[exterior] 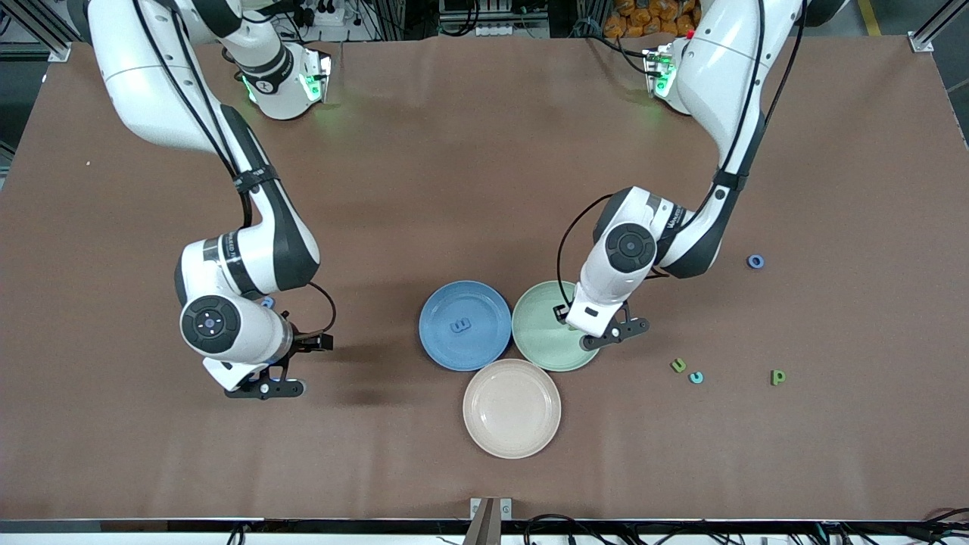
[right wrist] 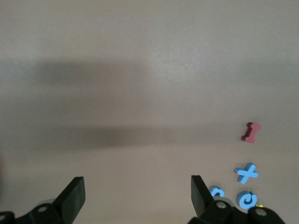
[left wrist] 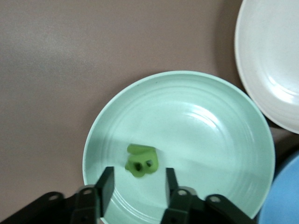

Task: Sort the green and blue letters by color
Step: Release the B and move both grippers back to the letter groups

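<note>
My left gripper hangs open over the green plate, at its edge toward the left arm's end. In the left wrist view, a green letter B lies in the green plate, just ahead of the open left gripper. A blue m lies in the blue plate. A green u, a blue c, a green p and a blue ring letter lie on the table. My right gripper is open and empty over bare table near a blue x and two blue letters.
An empty beige plate sits nearer the front camera, touching the blue and green plates. A dark red piece lies by the blue x. A blue piece peeks out beside the right arm's wrist.
</note>
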